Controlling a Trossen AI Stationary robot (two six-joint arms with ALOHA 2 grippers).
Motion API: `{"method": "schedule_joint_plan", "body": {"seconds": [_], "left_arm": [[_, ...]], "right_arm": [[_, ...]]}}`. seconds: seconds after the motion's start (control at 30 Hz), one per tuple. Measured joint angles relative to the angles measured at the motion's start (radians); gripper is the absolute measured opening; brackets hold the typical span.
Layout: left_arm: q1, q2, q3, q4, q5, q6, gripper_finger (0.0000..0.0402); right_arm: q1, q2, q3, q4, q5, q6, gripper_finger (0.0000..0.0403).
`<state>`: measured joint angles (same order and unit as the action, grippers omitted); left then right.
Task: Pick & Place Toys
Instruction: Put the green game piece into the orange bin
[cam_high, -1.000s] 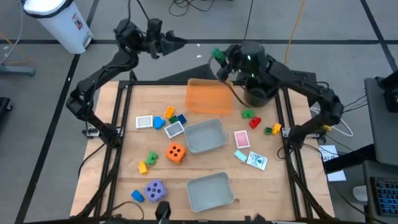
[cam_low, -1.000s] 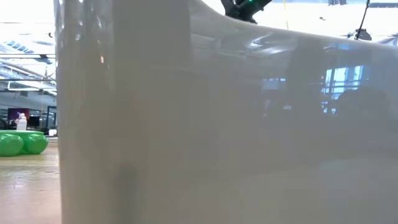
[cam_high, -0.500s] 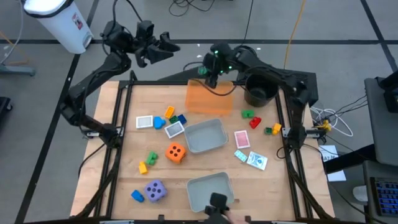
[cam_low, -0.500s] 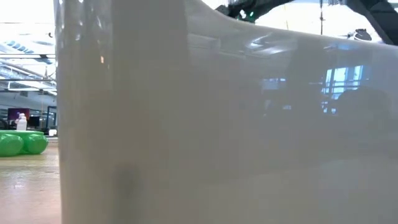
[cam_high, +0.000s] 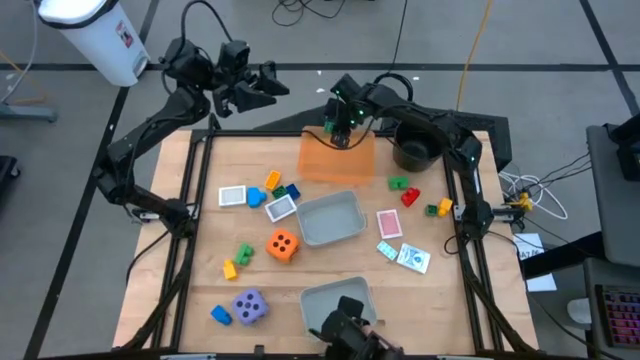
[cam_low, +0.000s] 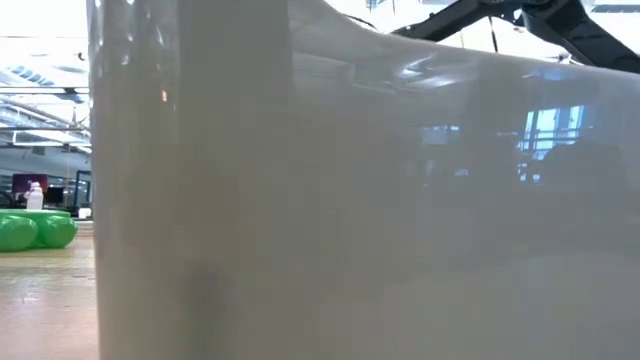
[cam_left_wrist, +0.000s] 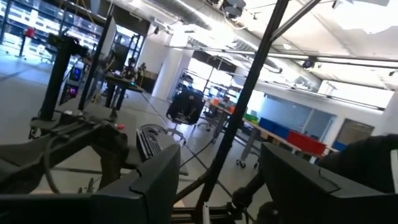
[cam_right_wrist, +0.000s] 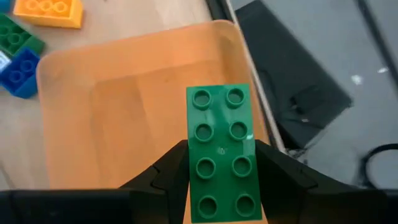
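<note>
Green plastic brick (cam_right_wrist: 221, 155), a long eight-stud piece, sits clamped between the right gripper (cam_right_wrist: 219, 168)'s two dark fingers (cam_right_wrist: 166, 171), studs facing the wrist camera. Beneath the fingers lies the translucent orange plastic tray (cam_right_wrist: 124, 93), so the brick hangs over the tray's inside, near its far rim; whether it touches the floor of the tray cannot be told. Beyond the tray's corner, away from the fingers, a yellow-orange brick (cam_right_wrist: 48, 11), a dark green brick (cam_right_wrist: 17, 36) and a blue brick (cam_right_wrist: 20, 71) rest on the wooden desk (cam_right_wrist: 18, 137).

From above, the right gripper (cam_high: 340, 118) stands at the far edge of the orange tray (cam_high: 335, 160), beside the black pot (cam_high: 415, 150). The left gripper (cam_high: 262, 83) is raised well off the desk's far-left corner, its fingers (cam_left_wrist: 155, 180) parted and empty, pointing into the room.
</note>
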<state>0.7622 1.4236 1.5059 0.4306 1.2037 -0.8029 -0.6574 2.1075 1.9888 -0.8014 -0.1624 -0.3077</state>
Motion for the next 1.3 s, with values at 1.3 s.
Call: {"method": "schedule_joint_plan", "body": {"seconds": [1.3], "left_arm": [[-0.084, 0.001, 0.0, -0.128, -0.054, 0.094, 0.0225]], "right_arm": [[0.177, 0.128, -0.001, 0.072, -0.049, 0.116, 0.0151]]}}
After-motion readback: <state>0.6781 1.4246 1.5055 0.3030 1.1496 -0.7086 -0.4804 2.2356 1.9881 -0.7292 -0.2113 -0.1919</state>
